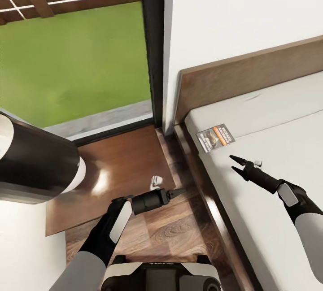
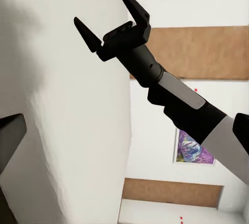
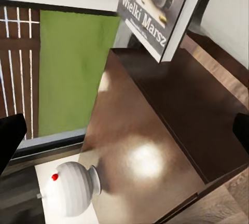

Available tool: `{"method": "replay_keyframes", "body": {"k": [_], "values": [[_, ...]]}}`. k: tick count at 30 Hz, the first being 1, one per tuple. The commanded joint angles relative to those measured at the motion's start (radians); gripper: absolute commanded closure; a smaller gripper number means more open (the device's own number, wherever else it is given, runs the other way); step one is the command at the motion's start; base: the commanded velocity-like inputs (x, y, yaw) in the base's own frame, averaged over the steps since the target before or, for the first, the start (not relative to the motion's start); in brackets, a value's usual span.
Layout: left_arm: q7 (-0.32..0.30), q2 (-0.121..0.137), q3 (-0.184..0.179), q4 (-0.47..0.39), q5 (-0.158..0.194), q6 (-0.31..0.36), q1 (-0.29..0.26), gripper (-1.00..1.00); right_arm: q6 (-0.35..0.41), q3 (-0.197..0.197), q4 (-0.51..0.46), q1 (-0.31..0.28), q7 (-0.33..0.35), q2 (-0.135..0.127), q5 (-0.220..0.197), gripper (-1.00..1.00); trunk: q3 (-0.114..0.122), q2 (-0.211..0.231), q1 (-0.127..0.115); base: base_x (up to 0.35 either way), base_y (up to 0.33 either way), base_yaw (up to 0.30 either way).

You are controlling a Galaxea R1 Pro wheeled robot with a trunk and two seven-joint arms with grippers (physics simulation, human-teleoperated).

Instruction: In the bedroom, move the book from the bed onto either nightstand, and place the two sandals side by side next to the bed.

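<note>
Bedside view from my seat: the nightstand [image 1: 112,179] stands between the window [image 1: 76,49] and the bed [image 1: 269,147], its glossy brown top marked by a glare spot. A small white object [image 1: 156,180] sits at its edge; I cannot tell what it is. The book [image 1: 216,137] lies flat on the mattress corner near the headboard [image 1: 251,73], dark cover, pale picture, title "Wielki Marsz" in the right wrist view [image 3: 155,6]. My right gripper [image 1: 235,164] hovers just short of it, fingers spread, grasping nothing. My left gripper [image 1: 181,191] hangs over the floor [image 1: 179,232] beside the nightstand; its fingers are spread wide, holding nothing.
</note>
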Motion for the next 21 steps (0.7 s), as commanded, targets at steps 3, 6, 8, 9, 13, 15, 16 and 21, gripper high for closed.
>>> {"method": "replay_keyframes", "body": {"k": [3, 6, 8, 9, 13, 15, 16, 21], "values": [[0.000, 0.000, 0.000, 0.000, 0.006, 0.007, 0.000, -1.00, 0.006, -0.002, 0.000, 0.000, 0.001, 0.000, -0.003, -1.00, 0.000, 0.000, 0.000, 0.016, 0.071, -0.051], [0.000, 0.000, 0.001, 0.000, 0.006, 0.007, 0.000, -1.00, 0.006, -0.002, 0.000, 0.000, 0.001, 0.000, -0.003, -1.00, 0.000, 0.000, 0.000, 0.006, 0.026, -0.169], [0.000, 0.000, 0.001, 0.000, 0.006, 0.007, 0.000, -1.00, 0.006, -0.002, 0.000, 0.000, 0.002, 0.000, -0.003, -1.00, 0.000, 0.000, 0.000, 0.002, 0.008, -0.259], [0.000, 0.000, 0.001, 0.000, 0.006, 0.007, 0.000, -1.00, 0.006, -0.002, 0.000, 0.000, 0.002, 0.000, -0.003, -1.00, 0.000, 0.000, 0.000, 0.008, 0.010, -0.277], [-0.001, 0.000, 0.001, 0.000, 0.006, 0.007, 0.000, -1.00, 0.006, -0.002, 0.000, 0.000, 0.003, 0.000, -0.003, -1.00, 0.000, 0.000, 0.000, 0.111, 0.092, -0.289], [-0.001, 0.000, 0.001, 0.000, 0.006, 0.007, 0.000, -1.00, 0.006, -0.002, 0.001, 0.000, 0.003, 0.000, -0.003, -1.00, 0.000, 0.000, 0.000, 0.200, 0.168, -0.273], [-0.001, 0.000, 0.001, 0.000, 0.006, 0.007, 0.000, -1.00, 0.006, -0.002, 0.001, 0.000, 0.003, 0.000, -0.003, -1.00, 0.000, 0.000, 0.000, 0.222, 0.190, -0.215], [-0.002, 0.000, 0.001, 0.000, 0.006, 0.007, 0.000, -1.00, 0.006, -0.002, 0.003, 0.000, 0.002, -0.001, -0.003, -1.00, 0.000, 0.000, 0.000, 0.226, 0.196, -0.094]]}}
